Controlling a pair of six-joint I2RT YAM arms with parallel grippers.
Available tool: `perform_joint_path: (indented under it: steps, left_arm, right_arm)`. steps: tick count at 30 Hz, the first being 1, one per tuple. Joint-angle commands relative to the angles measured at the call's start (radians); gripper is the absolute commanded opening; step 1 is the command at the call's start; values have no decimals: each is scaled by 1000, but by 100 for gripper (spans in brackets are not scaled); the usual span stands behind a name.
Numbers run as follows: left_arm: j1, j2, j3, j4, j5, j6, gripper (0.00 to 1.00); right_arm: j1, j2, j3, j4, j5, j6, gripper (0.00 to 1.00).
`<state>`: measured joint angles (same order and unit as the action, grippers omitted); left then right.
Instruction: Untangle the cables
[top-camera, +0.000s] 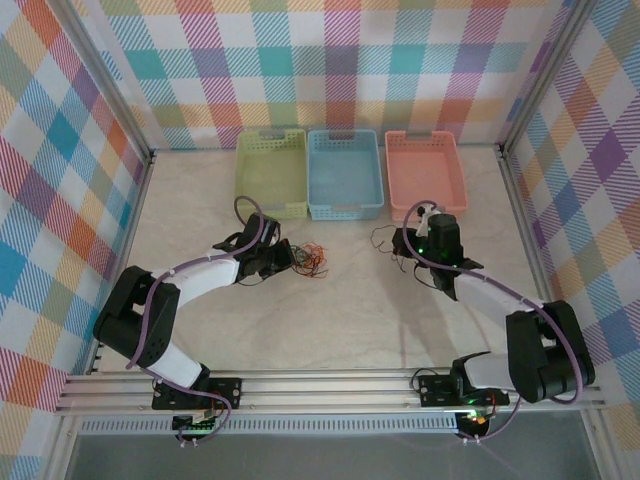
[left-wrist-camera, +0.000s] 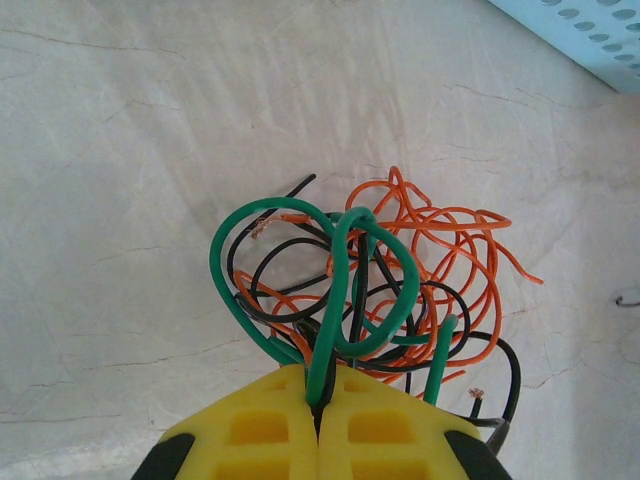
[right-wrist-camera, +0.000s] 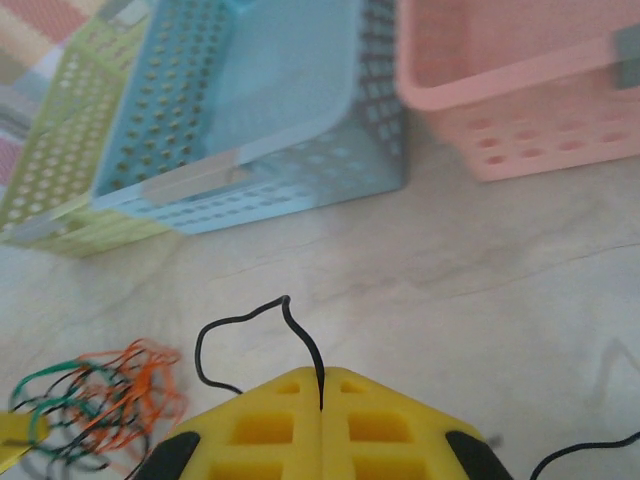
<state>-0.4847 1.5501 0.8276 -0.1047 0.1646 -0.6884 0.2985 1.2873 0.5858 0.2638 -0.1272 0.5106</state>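
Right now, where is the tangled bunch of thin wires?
In the top view the bunch lies left of centre, in front of the blue basket, a green strand pinched in the left fingers.

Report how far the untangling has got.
Done: one black wire sits apart from the tangle, pinched in the right fingers. In hand: the left fingers are shut on a green wire that loops into the tangle. Left: the orange, black and green wires there are knotted together, so most of the job looks undone.
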Motion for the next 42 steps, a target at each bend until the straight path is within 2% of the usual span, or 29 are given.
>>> perform_joint_path:
  steps: [1, 6, 10, 15, 19, 25, 29, 36, 38, 40, 42]
  left_arm:
    - [-4, 5, 21, -4, 8, -2, 0]
    - [-4, 10, 25, -5, 10, -1, 0]
    - [-5, 8, 24, -5, 10, -1, 0]
    - [-5, 11, 27, -6, 12, -1, 0]
    - [-5, 10, 27, -7, 12, -1, 0]
    - [-4, 11, 27, -6, 12, -2, 0]
    - [-4, 13, 28, -6, 13, 0, 0]
    - [-3, 15, 30, -8, 15, 1, 0]
    - [-2, 15, 30, -7, 15, 0, 0]
    - [-2, 16, 30, -8, 15, 0, 0]
    - [-2, 16, 30, -8, 12, -1, 0]
  right_arm:
    - [49, -102, 115, -30, -63, -43, 0]
    - [71, -178, 277, -122, -24, -41, 0]
    - [76, -112, 430, -127, -17, -21, 0]
    - [76, 74, 688, -130, -19, 38, 0]
    - [75, 265, 915, -161, 26, 90, 0]
    - [76, 570, 1315, -317, -34, 181, 0]
    - [76, 719, 1510, -421, -18, 181, 0]
    - [77, 886, 1676, -527, 6, 154, 0]
    - [76, 898, 1643, -532, 39, 142, 4]
    - [76, 898, 1590, -532, 92, 141, 13]
    - [76, 904, 1542, -530, 111, 130, 15]
